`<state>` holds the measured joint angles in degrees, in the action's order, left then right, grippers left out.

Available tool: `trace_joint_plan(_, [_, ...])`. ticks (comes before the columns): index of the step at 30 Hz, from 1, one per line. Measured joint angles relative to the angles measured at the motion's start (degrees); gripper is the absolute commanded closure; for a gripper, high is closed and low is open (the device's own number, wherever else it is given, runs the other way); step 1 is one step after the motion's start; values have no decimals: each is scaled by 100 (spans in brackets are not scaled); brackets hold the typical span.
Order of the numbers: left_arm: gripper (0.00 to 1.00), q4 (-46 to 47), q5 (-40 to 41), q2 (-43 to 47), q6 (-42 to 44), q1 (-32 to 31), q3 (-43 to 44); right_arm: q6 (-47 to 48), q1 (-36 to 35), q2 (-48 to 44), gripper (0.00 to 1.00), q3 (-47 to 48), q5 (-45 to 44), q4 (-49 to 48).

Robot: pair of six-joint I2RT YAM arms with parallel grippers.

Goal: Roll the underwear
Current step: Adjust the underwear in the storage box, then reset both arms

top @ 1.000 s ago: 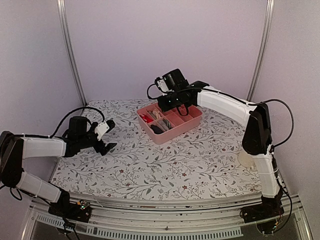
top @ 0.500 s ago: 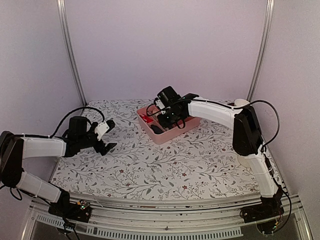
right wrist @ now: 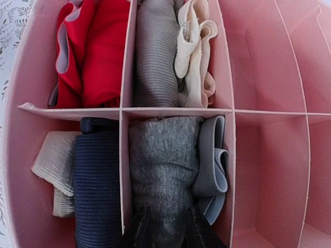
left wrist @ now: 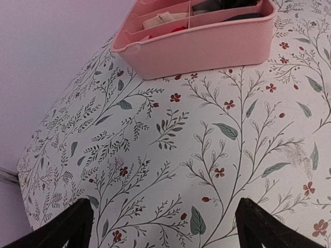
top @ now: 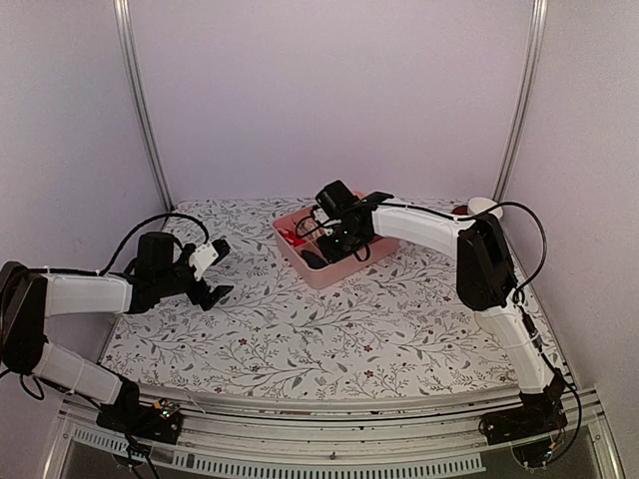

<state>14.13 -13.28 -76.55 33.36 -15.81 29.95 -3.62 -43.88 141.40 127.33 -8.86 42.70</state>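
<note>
The right tool (right wrist: 168, 230) reaches down into the pink tray (right wrist: 269, 77), its fingers narrowed onto a rolled piece of grey underwear (right wrist: 163, 160) (its pale waistband (right wrist: 212, 155) is folded along one side). The roll sits in a middle compartment, with a navy roll (right wrist: 95, 181) just across the divider. The left tool (left wrist: 164, 212) hangs wide open, holding nothing, over the flowered surface (left wrist: 207, 129), well apart from the tray

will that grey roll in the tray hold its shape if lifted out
The grey roll looks like soft knit, so it would likely sag and partly unroll outside the dividers of the pink tray. The right gripper pinches only its near end, so the rest may dangle.
</note>
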Motion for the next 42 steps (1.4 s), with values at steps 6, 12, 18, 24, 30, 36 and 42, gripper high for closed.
trace_joint_plan(6, [2,0,0,0,0,0,0,190,-87,-723,32,-697,-221,-531])
trace_joint_plan(12, [1,-4,-13,2,0,9,0,247,-223,-2406,1,-1891,-439,-1165])
trace_joint_plan(18, [1,-2,-17,2,-2,13,0,76,-273,-3241,1,-3161,-658,-1484])
trace_joint_plan(24, [1,31,-59,98,-144,83,0,-350,-313,-3829,1,-5661,-815,-2033])
trace_joint_plan(30, [1,-85,-155,614,-708,507,37,-691,-339,-5805,1,-7799,-1075,-2903])
trace_joint_plan(36, [2,-348,-282,1908,-1239,1261,-175,-951,-339,-7499,1,-8712,-1495,-4004])
trace_joint_plan(42, [2,-291,-59,3604,-1733,1370,-1196,-992,-339,-7650,1,-9018,-2020,-4426])
